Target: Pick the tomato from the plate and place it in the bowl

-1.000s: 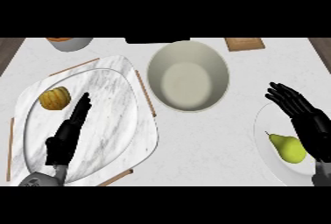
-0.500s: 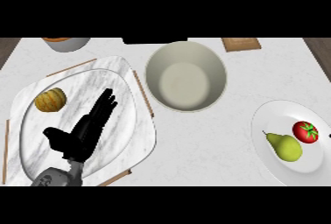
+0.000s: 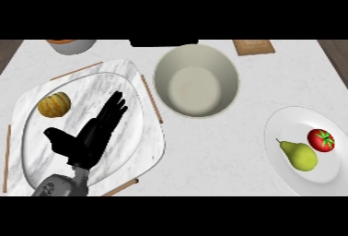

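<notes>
The left robot hand [image 3: 92,133] comes in from the lower edge on a grey forearm [image 3: 61,185] and lies over a marble tray [image 3: 146,138], well to the left of the bowl [image 3: 196,86]. Its fingers [image 3: 114,107] are straight and close together, pointing up and slightly right toward the bowl, and the thumb sticks out to the left; it holds nothing. The right robot hand shows nowhere in the view.

The tray is a large rounded slab with thin wooden strips along its edges, and it takes up most of the tabletop [image 3: 217,156] to the left of the bowl. On it, beyond the thumb and left of the fingertips, sits a small orange-brown pumpkin-like squash [image 3: 54,104], apart from the hand.

To the lower right of the bowl, well apart from it, a white plate [image 3: 289,177] lies against the right edge of the view. The tomato [image 3: 321,139] rests on this plate, red with a green stem top, and a yellow-green pear [image 3: 298,154] lies just beside it on the side nearer the bowl, the two close or touching.

The bowl itself is a pale, deep, round vessel, standing right beside the tray's right edge.

Beyond the bowl, a grey cup [image 3: 71,45] with orange contents stands far to its upper left, and a brown wooden block [image 3: 253,46] lies to its upper right
</notes>
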Controlling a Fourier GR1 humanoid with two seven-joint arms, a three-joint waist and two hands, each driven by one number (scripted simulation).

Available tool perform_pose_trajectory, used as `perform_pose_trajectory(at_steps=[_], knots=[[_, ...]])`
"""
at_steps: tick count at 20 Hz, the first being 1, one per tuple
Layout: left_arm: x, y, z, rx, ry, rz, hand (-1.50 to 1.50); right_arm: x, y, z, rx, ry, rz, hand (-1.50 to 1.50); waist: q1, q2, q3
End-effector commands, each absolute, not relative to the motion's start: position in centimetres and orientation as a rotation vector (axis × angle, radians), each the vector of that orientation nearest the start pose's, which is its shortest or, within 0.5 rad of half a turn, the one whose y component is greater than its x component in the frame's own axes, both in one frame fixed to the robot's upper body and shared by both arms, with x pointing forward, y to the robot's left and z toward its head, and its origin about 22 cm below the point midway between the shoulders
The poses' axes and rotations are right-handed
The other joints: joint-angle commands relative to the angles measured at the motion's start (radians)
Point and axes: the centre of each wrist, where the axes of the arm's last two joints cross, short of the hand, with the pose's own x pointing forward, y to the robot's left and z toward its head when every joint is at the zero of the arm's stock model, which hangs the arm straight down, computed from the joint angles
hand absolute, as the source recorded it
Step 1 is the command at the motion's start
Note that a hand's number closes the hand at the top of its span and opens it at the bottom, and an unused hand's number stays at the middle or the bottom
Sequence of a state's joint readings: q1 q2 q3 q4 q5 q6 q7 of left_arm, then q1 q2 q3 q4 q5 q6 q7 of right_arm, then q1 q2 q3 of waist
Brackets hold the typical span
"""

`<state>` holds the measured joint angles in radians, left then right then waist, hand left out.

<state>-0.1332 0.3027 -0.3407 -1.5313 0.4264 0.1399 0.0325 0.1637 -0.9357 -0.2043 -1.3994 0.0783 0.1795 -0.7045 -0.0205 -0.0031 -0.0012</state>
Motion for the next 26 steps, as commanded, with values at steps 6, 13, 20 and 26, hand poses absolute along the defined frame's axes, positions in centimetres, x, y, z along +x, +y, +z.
perform_pose_trajectory(at_steps=[6,13,20,26], knots=[[26.8,20.0,2.0,-0.264,-1.487,-0.14,0.0,20.9,-43.9,16.2,-0.787,-1.311,1.205,-1.5,0.014,0.003,-0.002],[25.7,20.5,2.2,-0.282,-1.486,-0.141,0.0,21.5,-38.5,14.1,-0.735,-1.108,1.206,-1.5,0.028,0.003,0.0],[27.6,20.7,3.2,-0.274,-1.478,-0.143,0.0,24.4,-39.5,13.2,-0.775,-0.943,1.201,-1.5,0.026,0.004,0.001],[26.3,19.4,2.7,-0.272,-1.475,-0.136,0.0,25.6,-39.3,10.0,-0.782,-0.821,1.249,-1.5,0.035,0.006,0.002]])
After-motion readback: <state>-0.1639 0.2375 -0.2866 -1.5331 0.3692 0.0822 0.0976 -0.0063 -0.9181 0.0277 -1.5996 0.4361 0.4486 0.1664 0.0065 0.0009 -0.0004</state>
